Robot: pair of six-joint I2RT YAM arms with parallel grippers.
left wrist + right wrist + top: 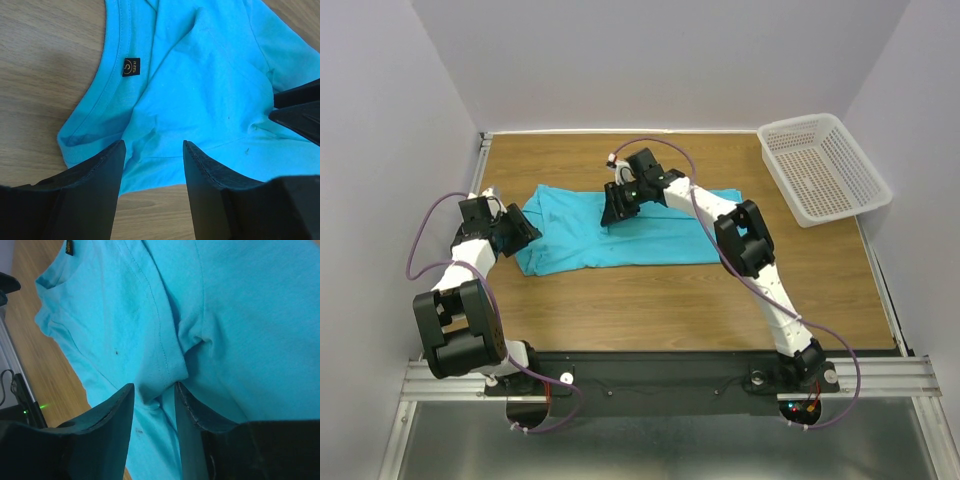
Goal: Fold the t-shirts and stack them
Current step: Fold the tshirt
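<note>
Seen from above, the left hand [526, 233] covers the collar end of the t-shirt [660, 240]; the right hand [616, 213] hides part of its far edge; at the left wrist the shirt runs off the top and right edges, and the letter on the neck label [131, 67] reads S; at the right wrist a fold lies between the fingers [115, 420]; whether they pinch it cannot be told.

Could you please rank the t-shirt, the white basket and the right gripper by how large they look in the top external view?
1. t-shirt, clearly the largest.
2. white basket.
3. right gripper, smallest, even though it stands above the tabletop, nearer the camera.
</note>
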